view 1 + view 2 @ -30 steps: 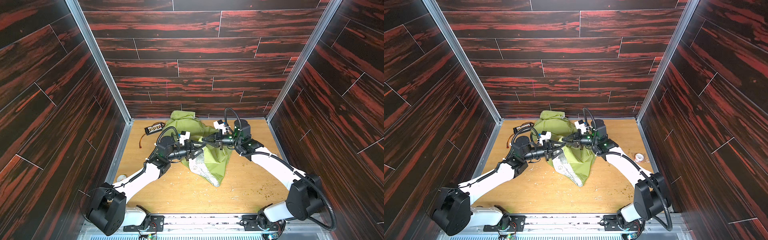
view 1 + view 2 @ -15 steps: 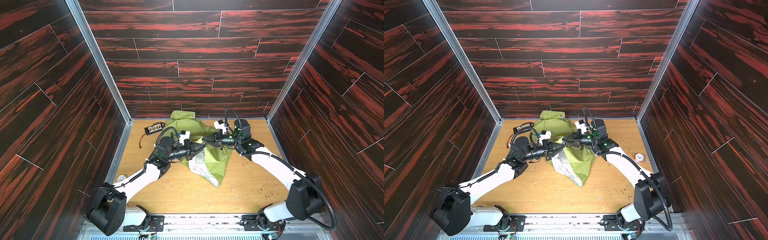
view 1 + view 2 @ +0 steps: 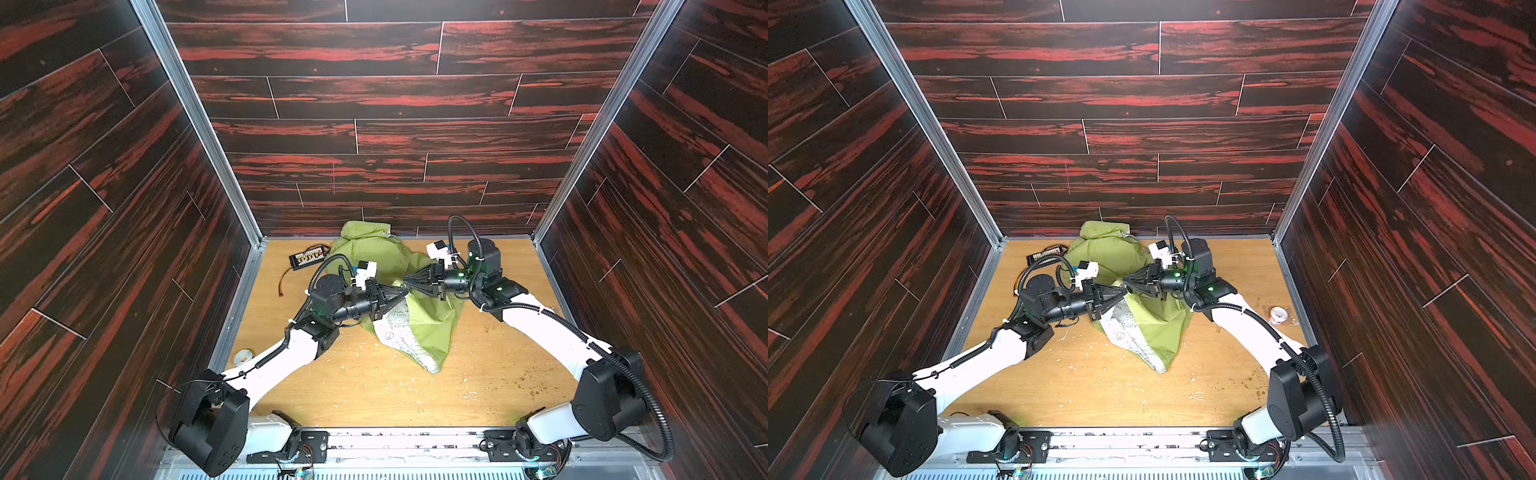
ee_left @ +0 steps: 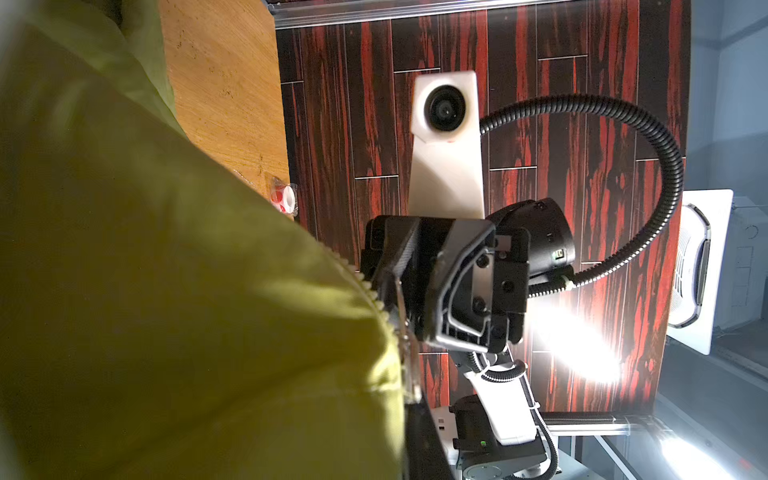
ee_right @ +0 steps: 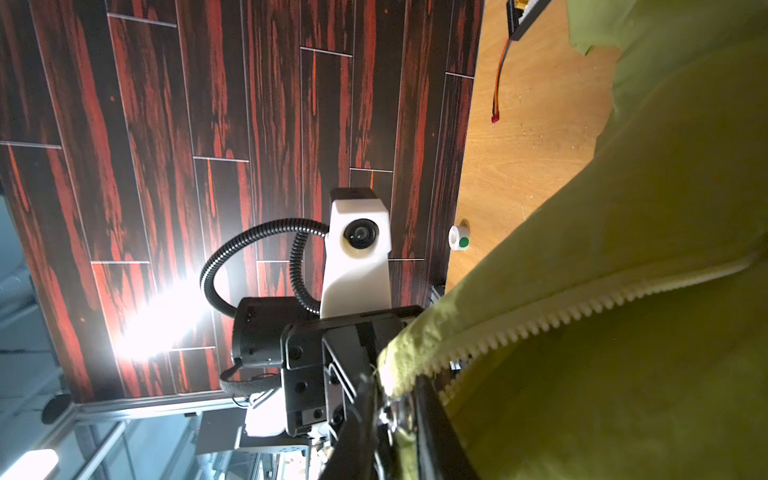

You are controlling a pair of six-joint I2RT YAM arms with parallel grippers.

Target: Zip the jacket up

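Note:
The olive-green jacket [image 3: 374,253] is bunched at the back of the wooden floor, and one part is lifted up. Its white printed lining [image 3: 400,334] hangs down below the lifted part. Both grippers meet tip to tip at that raised edge. My left gripper [image 3: 400,293] is shut on the fabric edge beside the zipper teeth [image 4: 365,291]. My right gripper [image 3: 410,284] is closed round the metal zipper slider [image 5: 395,409] at the end of the pale teeth [image 5: 582,309]. In the left wrist view the jacket [image 4: 166,291] hides most of my left gripper [image 4: 406,399].
A black connector board with wires [image 3: 308,257] lies at the back left. One tape roll [image 3: 244,356] sits by the left wall and another tape roll [image 3: 1277,314] by the right wall. Crumbs litter the wooden floor [image 3: 374,395]. Dark plank walls close in three sides.
My left gripper has closed on the jacket's edge next to the right gripper. Both arms have hardly moved.

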